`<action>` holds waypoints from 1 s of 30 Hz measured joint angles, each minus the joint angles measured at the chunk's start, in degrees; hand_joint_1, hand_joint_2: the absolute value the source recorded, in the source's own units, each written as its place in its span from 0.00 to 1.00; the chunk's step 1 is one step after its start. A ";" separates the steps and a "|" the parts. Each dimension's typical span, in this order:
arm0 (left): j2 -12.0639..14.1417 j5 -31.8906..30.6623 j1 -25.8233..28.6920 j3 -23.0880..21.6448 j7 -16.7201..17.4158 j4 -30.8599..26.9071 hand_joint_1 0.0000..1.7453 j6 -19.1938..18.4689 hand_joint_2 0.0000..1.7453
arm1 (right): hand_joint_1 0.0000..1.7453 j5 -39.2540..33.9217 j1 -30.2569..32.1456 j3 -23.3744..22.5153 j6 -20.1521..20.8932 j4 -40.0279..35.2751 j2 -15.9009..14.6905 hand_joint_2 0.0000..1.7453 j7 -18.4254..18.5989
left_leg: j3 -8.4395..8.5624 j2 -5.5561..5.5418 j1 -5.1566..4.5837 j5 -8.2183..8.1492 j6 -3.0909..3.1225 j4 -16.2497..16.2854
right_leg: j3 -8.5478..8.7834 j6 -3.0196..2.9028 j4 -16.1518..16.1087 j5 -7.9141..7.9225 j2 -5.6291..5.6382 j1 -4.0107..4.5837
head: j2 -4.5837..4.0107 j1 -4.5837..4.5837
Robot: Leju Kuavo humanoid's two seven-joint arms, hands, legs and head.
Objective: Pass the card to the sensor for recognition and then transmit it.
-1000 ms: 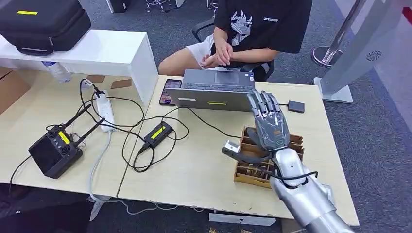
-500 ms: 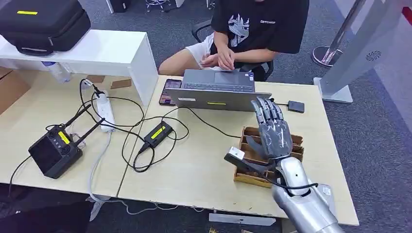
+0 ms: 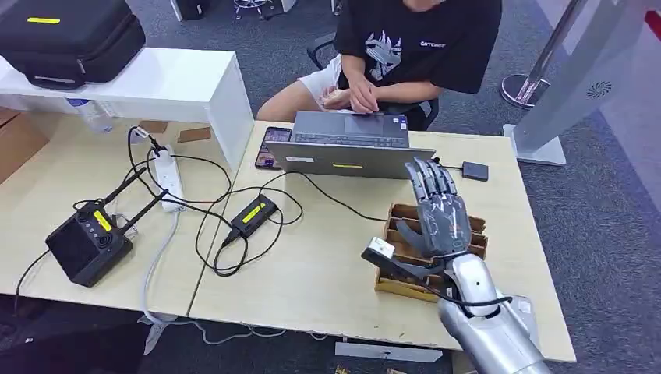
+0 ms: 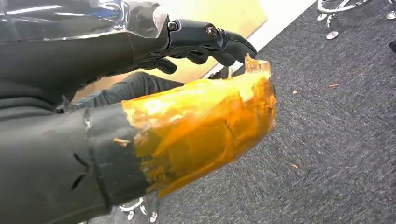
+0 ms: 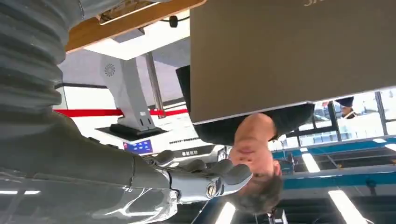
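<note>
A wooden slotted box sits on the table's right half, and what stands in its slots is too small to make out. My right hand hovers over that box, palm down, fingers spread forward, the dark thumb sticking out to the left, holding nothing. In the right wrist view the same fingers stretch out straight. A small dark square sensor lies at the table's far right, beyond the hand. My left hand hangs over the grey floor, fingers loosely bent, with nothing in it.
A grey laptop stands just beyond my right hand, with a seated person behind it. A phone, a black adapter, cables, a power strip and a black controller lie to the left.
My right hand has barely moved and still sits over the wooden box. The person has leaned slightly forward.
</note>
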 joint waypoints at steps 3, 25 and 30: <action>0.00 0.00 0.00 0.00 0.00 0.00 0.00 0.00 0.00 | 0.00 0.00 0.14 -0.17 0.13 -0.35 -0.04 1.00 -0.31 | 0.00 0.00 0.00 0.00 0.00 0.00 | 0.00 0.00 0.00 0.00 0.00 0.00 | 0.00 0.02; 0.00 0.72 0.01 0.00 0.07 0.00 0.00 0.00 0.00 | 0.00 5.49 1.80 -0.46 2.36 3.23 -2.97 1.00 1.71 | 0.00 0.01 0.00 0.00 0.00 0.00 | 0.00 0.00 0.00 0.00 0.00 0.00 | 0.00 0.00; 0.00 0.74 0.01 0.00 0.07 0.00 0.00 0.00 0.00 | 0.00 5.51 2.04 -0.46 2.56 3.30 -3.26 1.00 1.71 | 0.00 0.01 -0.01 0.00 0.01 0.00 | 0.00 0.00 -0.01 0.00 0.01 0.00 | 0.00 0.00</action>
